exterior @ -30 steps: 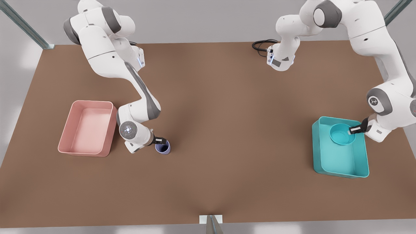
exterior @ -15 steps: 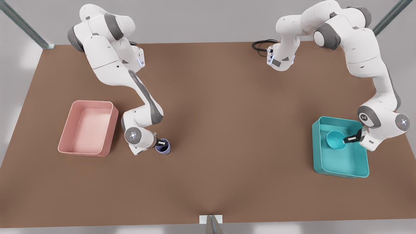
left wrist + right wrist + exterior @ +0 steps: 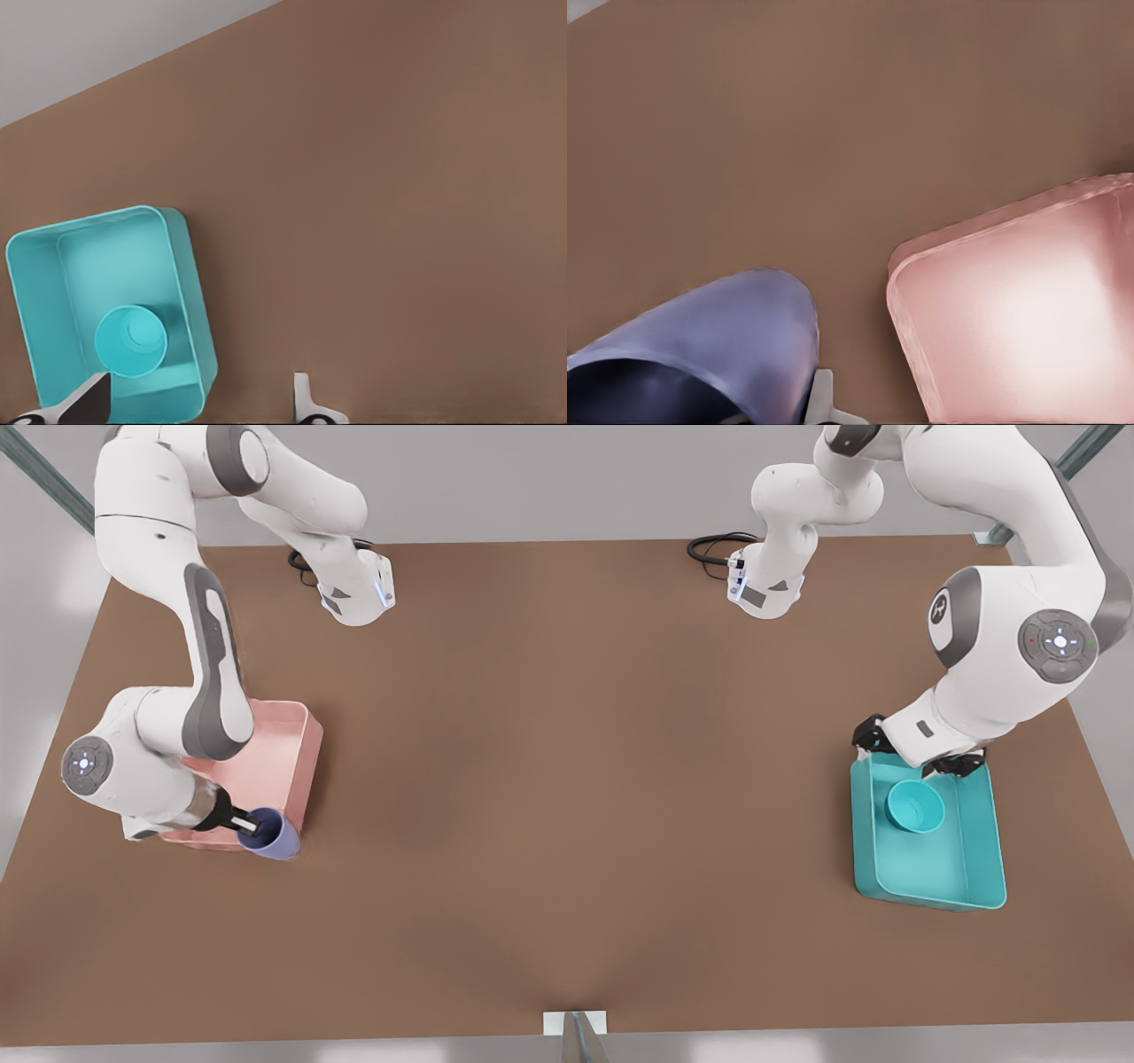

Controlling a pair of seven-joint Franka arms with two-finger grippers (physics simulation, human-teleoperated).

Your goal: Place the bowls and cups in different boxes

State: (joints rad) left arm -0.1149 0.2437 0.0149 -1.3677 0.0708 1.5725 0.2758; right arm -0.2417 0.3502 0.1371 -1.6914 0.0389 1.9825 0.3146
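Note:
The lavender cup (image 3: 271, 835) hangs in the air over the pink box's (image 3: 297, 766) near corner, on the front view's left. My right gripper (image 3: 251, 825) is shut on its rim, one finger inside. The right wrist view has the cup (image 3: 718, 336) close up beside the pink box (image 3: 1010, 301). On the front view's right the teal bowl (image 3: 915, 807) rests upright inside the teal box (image 3: 939, 872). My left gripper (image 3: 914, 758) hovers open above that box's far edge, apart from the bowl. In the left wrist view both fingertips (image 3: 306, 403) flank the bowl (image 3: 130, 339) and box (image 3: 53, 283) far below.
Both arm bases stand at the back of the brown table, with a black cable (image 3: 709, 549) beside each. A small metal bracket (image 3: 574, 1023) sits at the front edge. Bare tabletop stretches between the two boxes.
My right gripper lifted the cup off the table and carried it to the pink box's corner. My left gripper let go of the bowl in the teal box and rose away.

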